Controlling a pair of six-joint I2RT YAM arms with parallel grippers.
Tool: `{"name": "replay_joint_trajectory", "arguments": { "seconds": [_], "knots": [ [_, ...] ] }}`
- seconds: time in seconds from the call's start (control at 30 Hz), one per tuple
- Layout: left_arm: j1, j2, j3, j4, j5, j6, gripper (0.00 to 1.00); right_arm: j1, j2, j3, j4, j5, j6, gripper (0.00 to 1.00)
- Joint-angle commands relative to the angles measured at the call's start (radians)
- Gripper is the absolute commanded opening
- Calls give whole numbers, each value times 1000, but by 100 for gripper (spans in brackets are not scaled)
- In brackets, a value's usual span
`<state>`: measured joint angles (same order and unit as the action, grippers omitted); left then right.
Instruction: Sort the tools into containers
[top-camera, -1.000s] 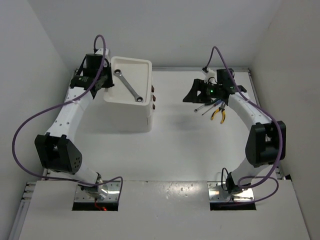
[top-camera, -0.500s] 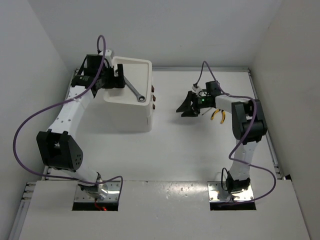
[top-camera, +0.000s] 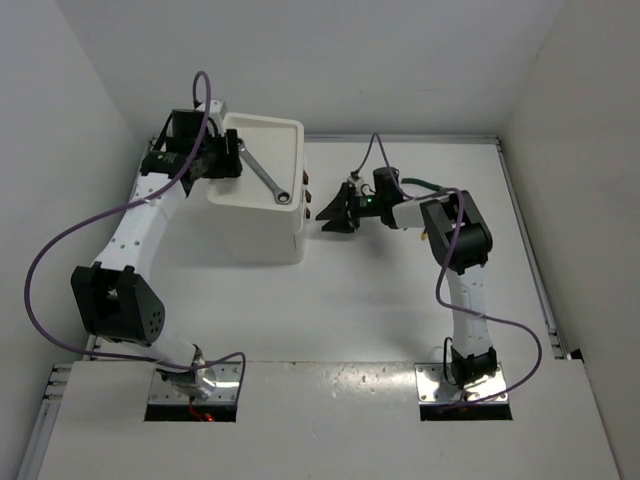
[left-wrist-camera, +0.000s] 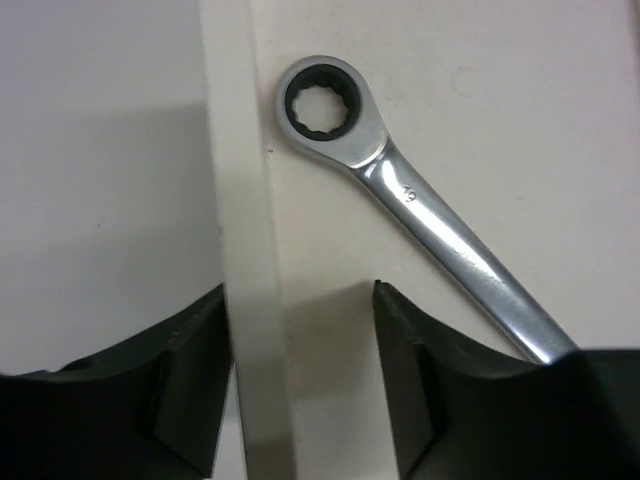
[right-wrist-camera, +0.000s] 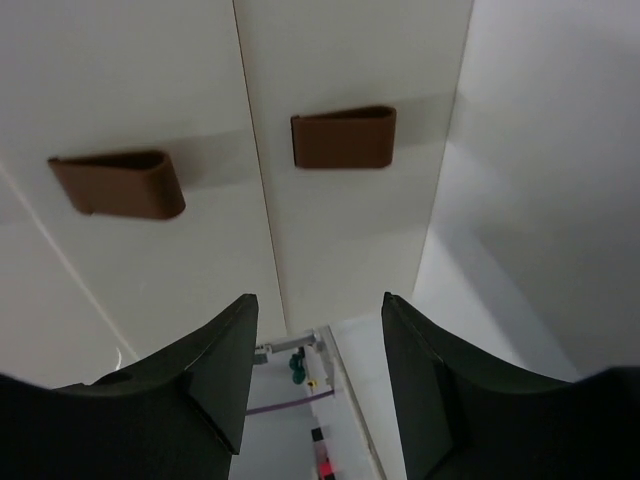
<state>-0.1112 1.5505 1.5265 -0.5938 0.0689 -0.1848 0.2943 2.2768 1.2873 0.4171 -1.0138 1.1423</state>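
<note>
The white drawer unit (top-camera: 262, 215) stands at the back left, with a rimmed tray top. A silver ratchet wrench (top-camera: 266, 178) lies slanted in the tray; its ring end also shows in the left wrist view (left-wrist-camera: 322, 105). My left gripper (top-camera: 229, 160) is open and straddles the tray's left rim (left-wrist-camera: 243, 230), one finger outside it and one inside, next to the wrench shaft. My right gripper (top-camera: 335, 211) is open and empty, pointing at the drawer fronts just short of the three brown handles (right-wrist-camera: 343, 137) (right-wrist-camera: 120, 183). The pliers and screwdrivers are hidden under my right arm.
White walls close in the table on the left, back and right. My right arm (top-camera: 455, 240) stretches across the right half of the table. Purple cables loop off both arms.
My right gripper has swung left from the tools on the right to just in front of the drawer handles. My left gripper has stayed at the tray's left rim.
</note>
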Motion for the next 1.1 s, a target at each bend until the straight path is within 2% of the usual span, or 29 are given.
{"name": "replay_joint_trajectory", "arguments": {
  "seconds": [0.0, 0.07, 0.1, 0.23, 0.27, 0.47, 0.7, 0.87, 0.97, 1.0, 1.07],
  "knots": [
    [5, -47, 8, -9, -56, 19, 56, 29, 30, 101, 89, 20, 65, 53],
    [5, -47, -2, -20, -67, 19, 43, 39, 58, 112, 80, 44, 79, 52],
    [5, -47, -2, -29, -67, 19, 28, 48, 69, 112, 104, 56, 97, 52],
    [15, -47, -2, -38, -67, 28, 2, 48, 124, 112, 193, 57, 177, 52],
    [15, -47, -2, -38, -67, 28, 0, 48, 133, 122, 204, 57, 186, 50],
    [24, -47, 8, -38, -37, 28, 0, 48, 190, 153, 268, 77, 235, 50],
    [33, -47, 8, -38, -3, 19, 0, 57, 271, 153, 570, 86, 464, 50],
    [44, -47, 8, -38, 9, 19, 0, 66, 306, 164, 629, 86, 526, 50],
    [44, -38, 8, -47, 9, 10, 0, 75, 337, 185, 657, 95, 566, 38],
    [44, -38, 8, -47, 18, 10, 0, 75, 337, 185, 667, 95, 580, 26],
    [53, -38, 8, -47, 19, 10, 0, 84, 346, 196, 667, 95, 589, 11]
  ]
}}
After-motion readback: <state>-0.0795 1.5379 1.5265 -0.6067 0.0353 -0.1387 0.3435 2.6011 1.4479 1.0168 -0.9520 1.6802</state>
